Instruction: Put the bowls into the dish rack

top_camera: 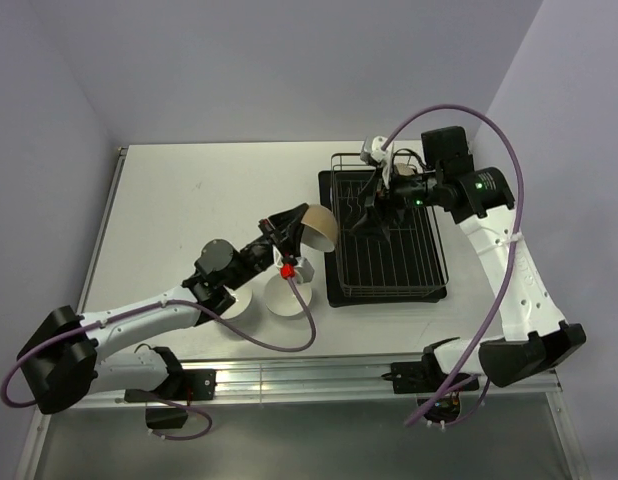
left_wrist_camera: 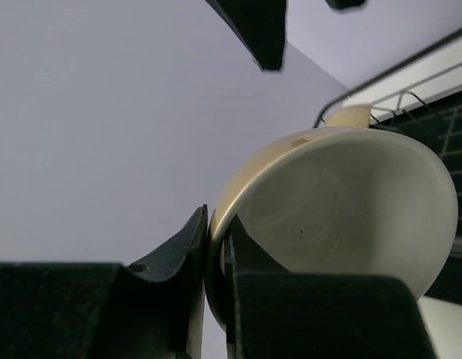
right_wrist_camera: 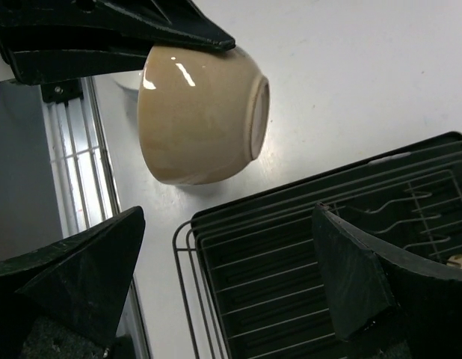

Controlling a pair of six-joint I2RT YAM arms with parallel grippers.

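**Q:** How is your left arm placed?

**A:** My left arm [top_camera: 139,318] lies low, running from the lower left of the overhead view up to its middle, with the wrist rolled onto its side. My left jaws are pinched narrow on the rim of a glossy tan-beige bowl with a white inside [top_camera: 321,228]. One finger is outside the wall and one is inside.

**Q:** Where is that bowl?

**A:** I hold it tipped on its side, just beside the left edge of the dark wire dish rack on its black tray [top_camera: 389,292]. In my left wrist view the tan-beige bowl [left_wrist_camera: 336,217] fills the centre right, with the dish rack [left_wrist_camera: 440,105] at the upper right. In my right wrist view the tan-beige bowl [right_wrist_camera: 197,112] sits upper left with its foot turned right, and the dish rack [right_wrist_camera: 276,254] is at the lower right.

**Q:** And the right arm?

**A:** My right arm [top_camera: 509,260] climbs from the lower right, bends at the upper right and reaches left over the rack's far half. My right jaws are spread wide over the wires, gripping nothing.

**Q:** Are there other bowls?

**A:** A white round bowl [top_camera: 286,297] stands on the white surface [top_camera: 189,200], low in the middle of the overhead view and near the rack's near-left corner.
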